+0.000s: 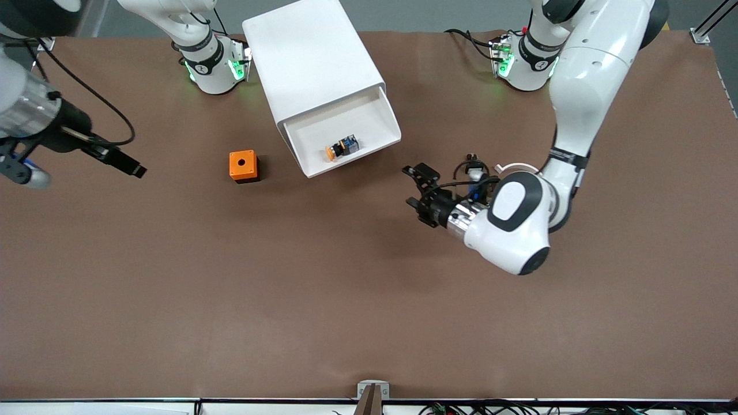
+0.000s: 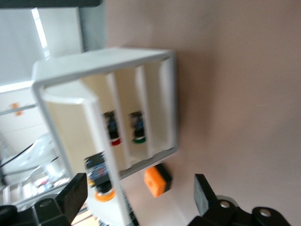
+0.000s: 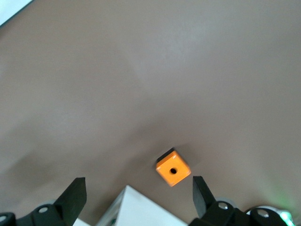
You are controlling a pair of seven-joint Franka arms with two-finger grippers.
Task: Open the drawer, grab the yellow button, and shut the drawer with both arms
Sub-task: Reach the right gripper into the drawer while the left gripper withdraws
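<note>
The white cabinet [image 1: 314,63] has its uppermost drawer [image 1: 385,118] pulled out. The button [image 1: 341,147], with an orange cap, black body and blue rear, lies in the drawer. My left gripper [image 1: 407,185] is open and empty over the table, beside the drawer's front and pointing at it. In the left wrist view the drawer [image 2: 66,127] and the button [image 2: 101,186] show between the open fingers of the left gripper [image 2: 140,179]. My right gripper [image 1: 24,171] is open and empty, high over the right arm's end of the table. It also shows in the right wrist view [image 3: 137,181].
An orange cube with a hole [image 1: 243,165] stands on the table beside the cabinet, toward the right arm's end; it also shows in both wrist views [image 2: 155,181] [image 3: 173,168]. Lower drawers hold a red-capped button [image 2: 114,140] and a green-capped one [image 2: 138,137].
</note>
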